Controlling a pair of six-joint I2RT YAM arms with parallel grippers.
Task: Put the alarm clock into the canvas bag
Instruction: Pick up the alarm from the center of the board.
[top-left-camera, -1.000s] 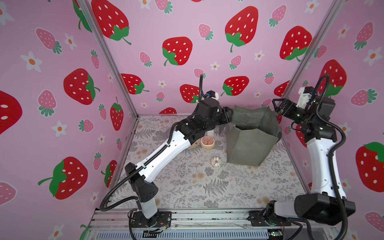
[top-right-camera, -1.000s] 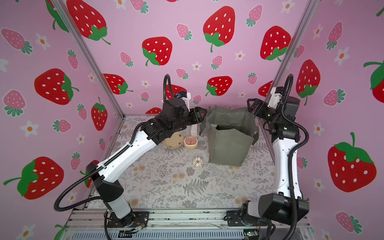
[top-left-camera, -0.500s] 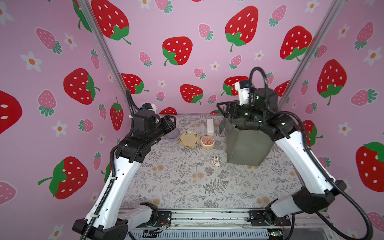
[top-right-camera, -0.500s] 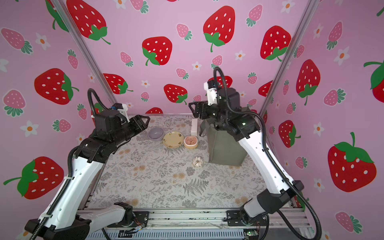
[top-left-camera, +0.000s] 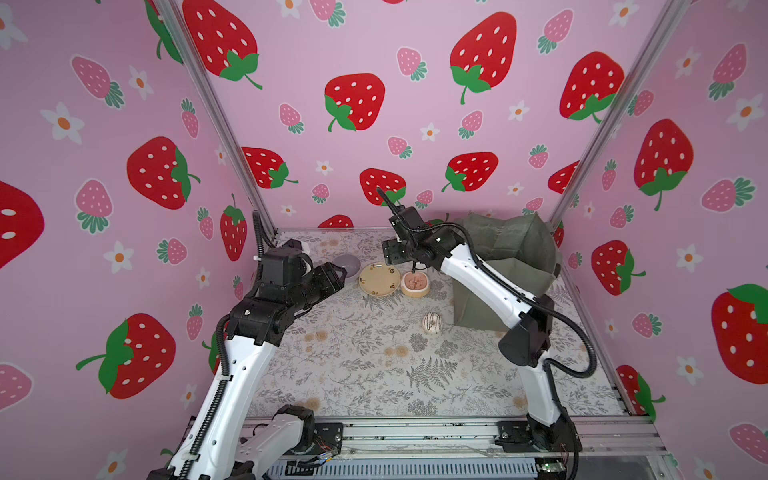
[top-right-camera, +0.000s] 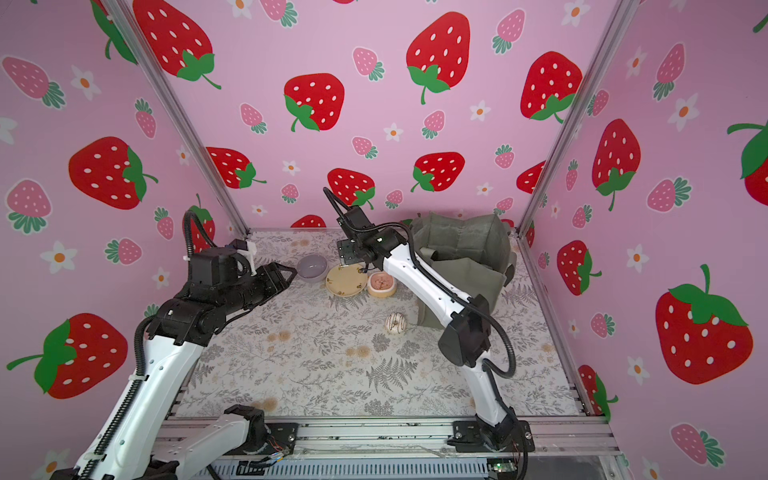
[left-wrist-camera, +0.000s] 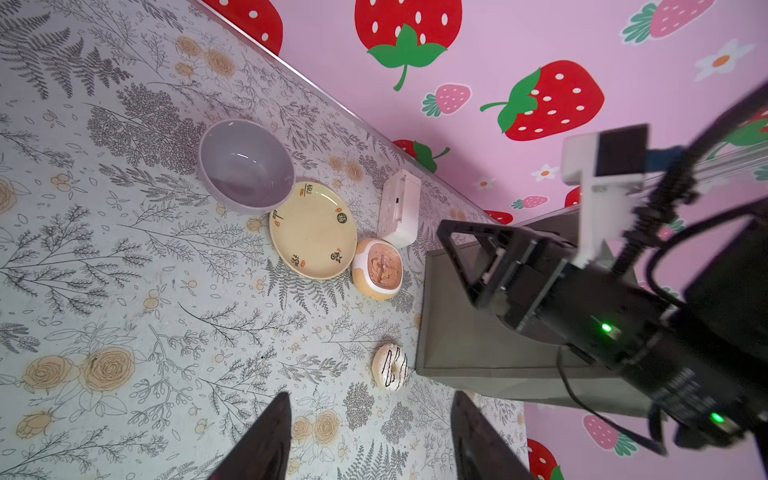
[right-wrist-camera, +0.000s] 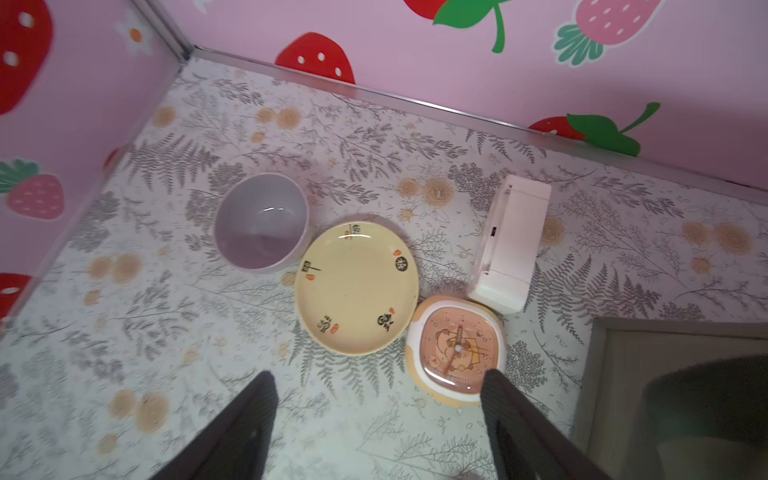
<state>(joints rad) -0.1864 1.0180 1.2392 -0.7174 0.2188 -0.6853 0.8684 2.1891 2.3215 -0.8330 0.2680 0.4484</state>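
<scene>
Both arms have left the bag (top-left-camera: 511, 249), its mouth standing open for the drop. Your right gripper (right-wrist-camera: 378, 376), jaws apart, hangs over the clock (right-wrist-camera: 457, 349) lying face-up between plate (right-wrist-camera: 357, 291) and bag. Your left gripper (left-wrist-camera: 370, 395), apart and empty, waits clear.

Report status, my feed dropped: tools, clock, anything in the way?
Left tool open, empty. Right tool open, hovering by clock. Clock on table beside bag, not inside. Plate and white box crowd it.

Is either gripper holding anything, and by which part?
Nothing: left gripper and right gripper are open and empty; the rounded orange-and-white alarm clock lies free.
</scene>
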